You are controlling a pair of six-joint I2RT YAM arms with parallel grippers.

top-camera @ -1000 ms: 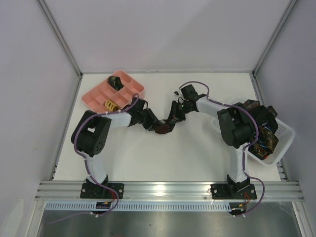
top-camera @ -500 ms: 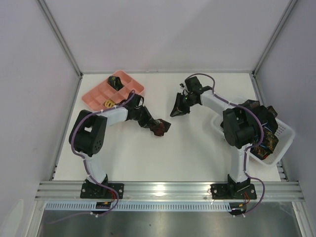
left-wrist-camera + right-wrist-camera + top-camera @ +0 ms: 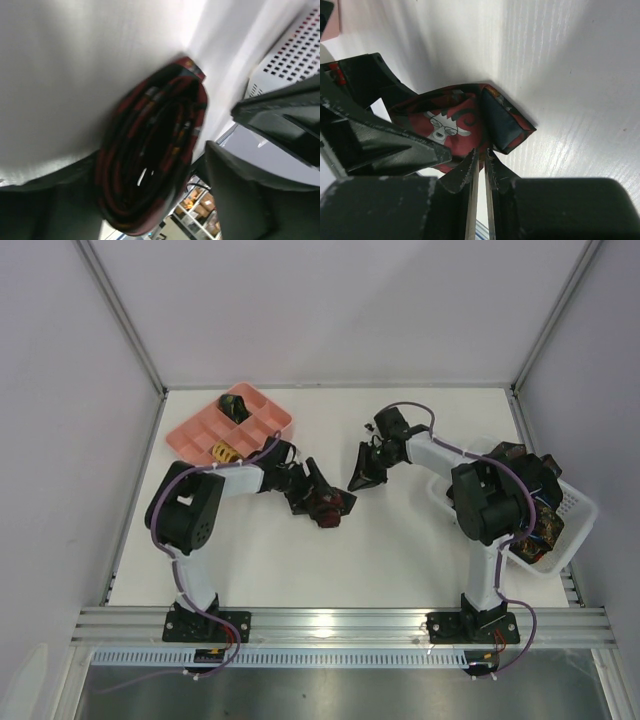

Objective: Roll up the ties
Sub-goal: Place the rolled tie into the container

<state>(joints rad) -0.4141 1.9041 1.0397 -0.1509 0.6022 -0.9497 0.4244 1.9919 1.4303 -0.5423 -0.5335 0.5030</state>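
No legible text, labels, brands or numbers are showing in any view. The rolled tie (image 3: 447,127) is only showing a printed pattern, a white horned face with glasses on red, with no lettering on it.

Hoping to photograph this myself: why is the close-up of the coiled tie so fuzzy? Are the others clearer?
Left wrist view: the rolled tie probably sits too close, smeared and soft. Right wrist view: crisper, though glare whitens the table. Top view: sharp, evenly lit.
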